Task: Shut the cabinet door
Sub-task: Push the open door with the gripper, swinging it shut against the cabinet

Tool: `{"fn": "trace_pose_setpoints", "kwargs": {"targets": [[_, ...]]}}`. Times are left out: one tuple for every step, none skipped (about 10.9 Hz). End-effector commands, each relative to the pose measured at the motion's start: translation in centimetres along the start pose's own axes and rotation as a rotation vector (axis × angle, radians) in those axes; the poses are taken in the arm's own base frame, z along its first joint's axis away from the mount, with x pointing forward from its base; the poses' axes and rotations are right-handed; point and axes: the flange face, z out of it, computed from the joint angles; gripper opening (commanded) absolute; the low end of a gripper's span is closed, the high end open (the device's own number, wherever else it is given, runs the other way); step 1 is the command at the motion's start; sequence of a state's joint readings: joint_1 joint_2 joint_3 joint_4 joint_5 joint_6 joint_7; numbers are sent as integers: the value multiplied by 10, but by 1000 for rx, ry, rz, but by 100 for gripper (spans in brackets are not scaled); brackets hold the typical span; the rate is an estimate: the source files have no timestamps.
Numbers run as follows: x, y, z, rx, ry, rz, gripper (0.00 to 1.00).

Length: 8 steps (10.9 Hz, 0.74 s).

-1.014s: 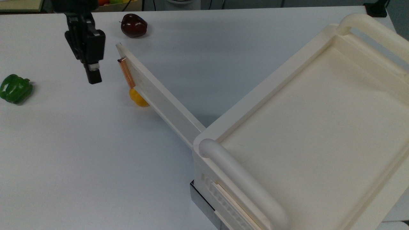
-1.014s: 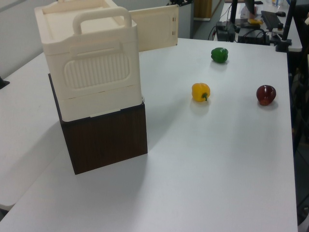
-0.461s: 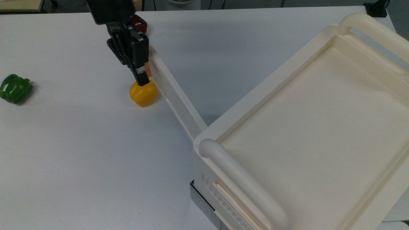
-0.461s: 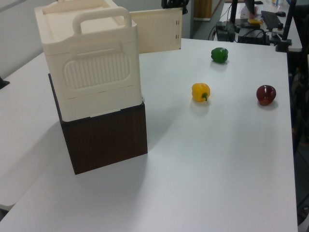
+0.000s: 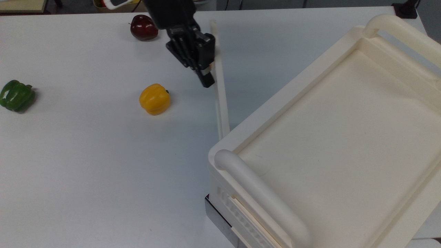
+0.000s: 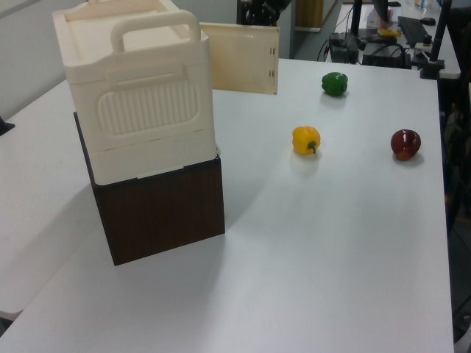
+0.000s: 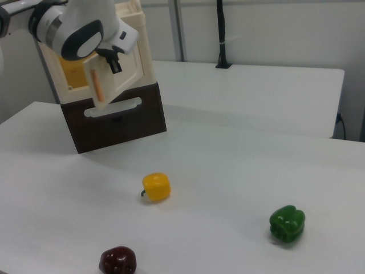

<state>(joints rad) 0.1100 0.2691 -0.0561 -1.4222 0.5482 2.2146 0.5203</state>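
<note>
One gripper (image 5: 207, 81), fingers pressed together, touches the half-open cabinet door (image 5: 220, 93) near its copper handle (image 7: 97, 85), which its dark body largely hides in the top view.

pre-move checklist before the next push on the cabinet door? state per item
1. Gripper placed against the cabinet door: ok, it sits by the panel's outer face near the free end in the top view.
2. Door closed: not ok, it stands out from the cabinet at a wide angle.
3. Swing path toward the cabinet free of objects: ok, bare table there.
4. Yellow pepper apart from the door: ok.
5. Red apple and green pepper away from the door: ok.
6. Finger state: pressed together.
</note>
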Motion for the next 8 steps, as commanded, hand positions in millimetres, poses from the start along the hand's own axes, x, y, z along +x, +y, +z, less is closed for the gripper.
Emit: {"fn": "trace_pose_setpoints", "kwargs": {"targets": [[-34, -27, 16, 23, -64, -21, 10], [-44, -35, 24, 23, -74, -38, 9], [-51, -42, 27, 31, -68, -54, 7], [-56, -47, 30, 39, -60, -68, 3], [-64, -54, 36, 48, -51, -87, 0], [-73, -61, 46, 48, -46, -112, 0], [-80, -68, 50, 60, -29, -129, 0], [-84, -73, 51, 75, -11, -138, 0]]}}
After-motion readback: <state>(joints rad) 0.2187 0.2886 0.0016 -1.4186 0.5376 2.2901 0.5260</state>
